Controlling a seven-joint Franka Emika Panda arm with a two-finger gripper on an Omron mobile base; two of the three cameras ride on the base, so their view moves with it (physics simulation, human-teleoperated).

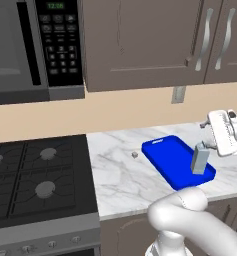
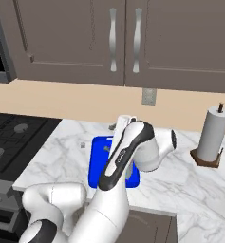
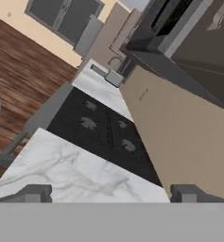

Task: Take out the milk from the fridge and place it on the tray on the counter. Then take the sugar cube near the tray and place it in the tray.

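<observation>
Left base view shows the milk standing upright, gabled top up, on the near right end of the blue tray. That tray lies slantwise on the white tabletop, its long side running from far left to near right, its near corner close to the front edge. Besides the milk, the tray looks bare. A tiny sugar cube sits just left of the tray, apart from it, with open marble all around. Beside the milk, the end effector seems spread wide, holding nothing.
</observation>
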